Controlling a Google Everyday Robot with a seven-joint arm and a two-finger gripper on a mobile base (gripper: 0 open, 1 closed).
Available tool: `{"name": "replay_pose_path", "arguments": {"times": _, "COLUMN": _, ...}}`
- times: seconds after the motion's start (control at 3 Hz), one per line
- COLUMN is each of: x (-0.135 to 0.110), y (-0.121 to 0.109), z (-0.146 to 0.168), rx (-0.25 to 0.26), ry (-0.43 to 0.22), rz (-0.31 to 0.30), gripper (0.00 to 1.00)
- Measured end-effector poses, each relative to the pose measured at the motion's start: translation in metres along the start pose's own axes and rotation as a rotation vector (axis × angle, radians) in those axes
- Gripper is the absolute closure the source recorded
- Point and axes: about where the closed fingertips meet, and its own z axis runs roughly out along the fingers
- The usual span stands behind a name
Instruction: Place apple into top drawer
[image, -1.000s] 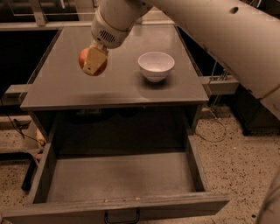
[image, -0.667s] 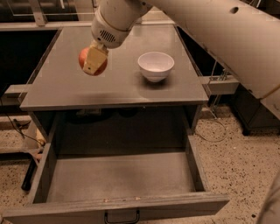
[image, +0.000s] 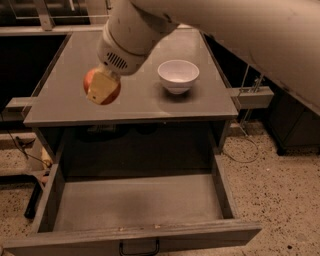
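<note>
- Camera view: the gripper (image: 102, 90) hangs over the grey tabletop (image: 150, 102), to the left of the white bowl (image: 178, 75) and a little nearer the camera than it.
- Its fingers are closed around the apple (image: 90, 81). One pale yellowish finger (image: 101, 86) lies across the front of the fruit, and red skin shows on either side of it.
- The apple is thus in the grip, left of the white bowl and well apart from it. It is seen against the front left part of the tabletop. It is held clear of that surface.
- The white arm (image: 131, 35) comes down from the upper right, passes above and behind the white bowl, and ends in a round vented wrist just above the apple.
- The white bowl stands upright on the tabletop, right of centre.
- The top drawer (image: 140, 200) is pulled out towards the camera, below the white bowl and the table's front edge. Its flat grey bottom and low sides are in plain sight.
- A black handle (image: 139, 247) sits on the drawer's front panel, at the lower edge of the view.
- A speckled floor (image: 280, 190) lies to the right of the drawer, below the white bowl's side of the table.
</note>
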Motion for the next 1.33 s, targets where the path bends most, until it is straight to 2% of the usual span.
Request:
{"name": "replay_pose_path", "arguments": {"times": 0.33, "x": 0.022, "y": 0.056, "z": -0.007, "rx": -0.014, "ry": -0.012, "rz": 0.140, "gripper": 1.00}}
{"name": "replay_pose_path", "arguments": {"times": 0.67, "x": 0.051, "y": 0.074, "z": 0.011, "rx": -0.046, "ry": 0.044, "rz": 0.157, "gripper": 1.00}}
{"name": "replay_pose_path", "arguments": {"times": 1.0, "x": 0.050, "y": 0.073, "z": 0.010, "rx": -0.041, "ry": 0.043, "rz": 0.157, "gripper": 1.00}}
{"name": "replay_pose_path", "arguments": {"times": 1.33, "x": 0.071, "y": 0.098, "z": 0.040, "rx": -0.069, "ry": 0.072, "rz": 0.208, "gripper": 1.00}}
